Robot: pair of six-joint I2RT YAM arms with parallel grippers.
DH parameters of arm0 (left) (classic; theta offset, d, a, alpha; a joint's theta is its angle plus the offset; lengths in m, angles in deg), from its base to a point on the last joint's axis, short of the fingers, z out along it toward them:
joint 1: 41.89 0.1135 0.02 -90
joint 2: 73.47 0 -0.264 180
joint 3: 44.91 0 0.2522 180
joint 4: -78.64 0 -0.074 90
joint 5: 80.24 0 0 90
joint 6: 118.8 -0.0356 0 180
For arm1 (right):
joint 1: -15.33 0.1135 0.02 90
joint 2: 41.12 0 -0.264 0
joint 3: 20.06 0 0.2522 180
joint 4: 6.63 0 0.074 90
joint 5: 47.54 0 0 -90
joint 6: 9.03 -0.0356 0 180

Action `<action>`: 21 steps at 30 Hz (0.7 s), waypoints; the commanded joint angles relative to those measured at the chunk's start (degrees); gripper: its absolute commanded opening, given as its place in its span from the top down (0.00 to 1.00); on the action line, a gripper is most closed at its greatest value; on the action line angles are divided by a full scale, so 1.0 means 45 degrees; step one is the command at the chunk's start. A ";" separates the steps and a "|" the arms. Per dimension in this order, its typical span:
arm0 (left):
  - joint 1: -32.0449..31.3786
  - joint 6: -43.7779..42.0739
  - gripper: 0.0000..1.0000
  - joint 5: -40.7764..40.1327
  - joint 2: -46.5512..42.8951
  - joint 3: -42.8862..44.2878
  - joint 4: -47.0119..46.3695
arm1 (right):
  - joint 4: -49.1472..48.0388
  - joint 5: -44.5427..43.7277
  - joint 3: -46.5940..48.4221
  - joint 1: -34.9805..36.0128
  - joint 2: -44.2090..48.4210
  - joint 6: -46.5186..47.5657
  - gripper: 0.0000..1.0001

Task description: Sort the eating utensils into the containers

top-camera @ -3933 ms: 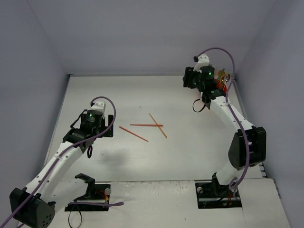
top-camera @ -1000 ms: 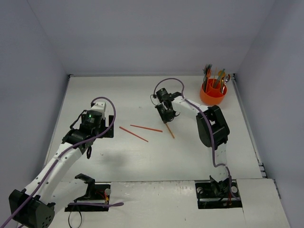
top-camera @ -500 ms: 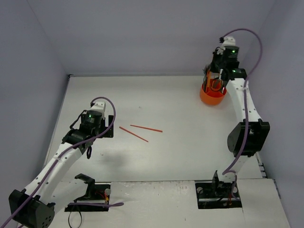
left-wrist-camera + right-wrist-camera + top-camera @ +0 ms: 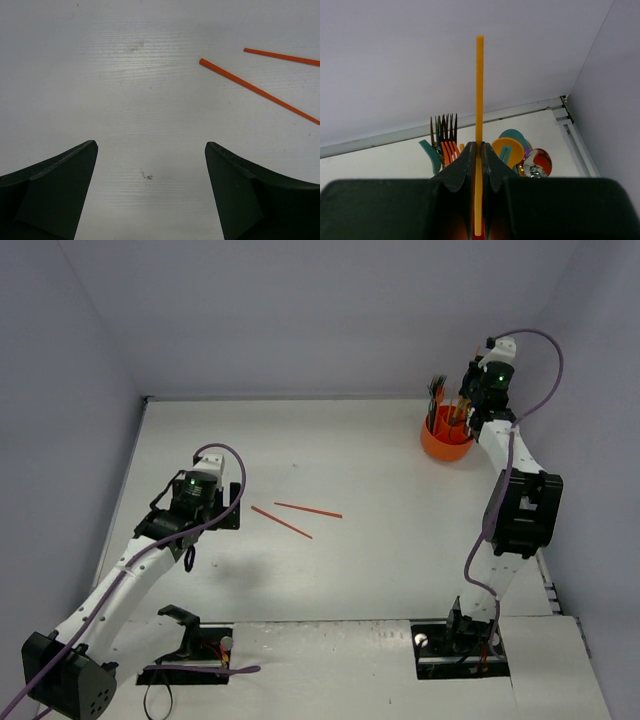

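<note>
The orange cup holder (image 4: 445,445) stands at the far right of the table with forks (image 4: 445,137) and spoons (image 4: 510,145) standing in it. My right gripper (image 4: 479,150) is shut on an orange stick (image 4: 479,90), held upright just above and behind the holder (image 4: 470,410). Two red-orange sticks (image 4: 281,521) (image 4: 308,509) lie mid-table; both show in the left wrist view (image 4: 257,91) (image 4: 282,57). My left gripper (image 4: 150,150) is open and empty, hovering over bare table left of the sticks (image 4: 215,510).
Grey walls close the table at the back and both sides. A raised rail (image 4: 560,107) runs along the table's right edge beside the holder.
My right arm picked one stick off the mid-table, carried it to the holder, and has now shifted slightly right over it. The left arm has not moved.
</note>
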 commanded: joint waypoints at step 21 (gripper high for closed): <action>-0.0057 -0.0131 0.13 0.0255 0.0250 0.0531 -0.0516 | -0.3734 0.0419 -0.3026 0.0421 0.2041 -0.0461 0.66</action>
